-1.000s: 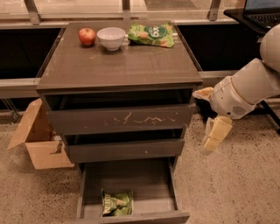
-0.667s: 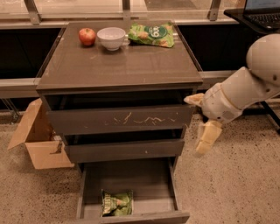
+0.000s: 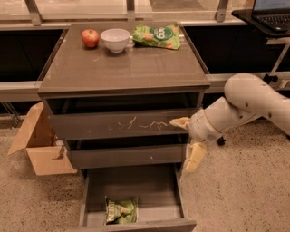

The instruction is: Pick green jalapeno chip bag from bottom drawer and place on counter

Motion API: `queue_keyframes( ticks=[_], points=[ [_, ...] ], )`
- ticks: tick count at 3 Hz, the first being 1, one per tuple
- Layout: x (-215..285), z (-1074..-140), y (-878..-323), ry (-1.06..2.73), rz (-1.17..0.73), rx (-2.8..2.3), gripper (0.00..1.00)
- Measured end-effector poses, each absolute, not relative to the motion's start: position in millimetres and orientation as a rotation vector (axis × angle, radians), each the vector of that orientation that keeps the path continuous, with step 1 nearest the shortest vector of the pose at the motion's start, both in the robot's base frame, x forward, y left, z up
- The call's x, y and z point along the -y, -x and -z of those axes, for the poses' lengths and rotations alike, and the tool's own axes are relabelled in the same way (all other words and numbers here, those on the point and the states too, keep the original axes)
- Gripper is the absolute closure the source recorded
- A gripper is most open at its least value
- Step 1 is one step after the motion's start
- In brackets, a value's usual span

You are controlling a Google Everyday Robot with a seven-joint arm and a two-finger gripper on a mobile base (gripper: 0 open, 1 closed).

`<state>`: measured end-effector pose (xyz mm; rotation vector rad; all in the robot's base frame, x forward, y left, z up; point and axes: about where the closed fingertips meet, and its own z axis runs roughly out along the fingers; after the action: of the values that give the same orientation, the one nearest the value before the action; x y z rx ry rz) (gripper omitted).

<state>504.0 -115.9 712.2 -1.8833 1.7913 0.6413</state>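
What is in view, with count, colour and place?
apple: 1, red, counter, back left
bowl: 1, white, beside apple
second chip bag: 1, bright green, counter, back right
counter: 1, grey-brown, cabinet top
scratched drawer: 1, grey-brown, top
middle drawer: 1, grey-brown, below it
bottom drawer: 1, grey-brown, pulled open
green jalapeno chip bag: 1, dark green, bottom drawer floor, front
cardboard box: 1, tan, floor left
laptop: 1, dark, top right
arm: 1, white, right of cabinet
gripper: 1, cream, open, empty, by middle drawer's right end

Dim, warm light falls from above onto the glossy desk point(image 3: 122, 72), leaving a soft sheen on its top and deep shadow under its overhang. Everything looks slightly blurred. The pale claw point(image 3: 182, 145) hangs spread open, brightly lit, at the desk's front right.
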Motion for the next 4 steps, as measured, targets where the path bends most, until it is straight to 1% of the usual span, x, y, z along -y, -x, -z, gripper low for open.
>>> queue_keyframes(
  ticks=[1, 2, 3, 4],
  points=[
    [91.7, -644.4, -513.1, 1.865, -0.779, -1.735, 0.0],
    [79.7, -606.3, -514.4, 1.847, -0.861, -1.709, 0.0],
    [78.1, -603.8, -513.7, 1.858, -0.854, -1.708, 0.0],
    [65.5, -560.2, -511.7, 1.914, -0.847, -1.659, 0.0]
  ],
)
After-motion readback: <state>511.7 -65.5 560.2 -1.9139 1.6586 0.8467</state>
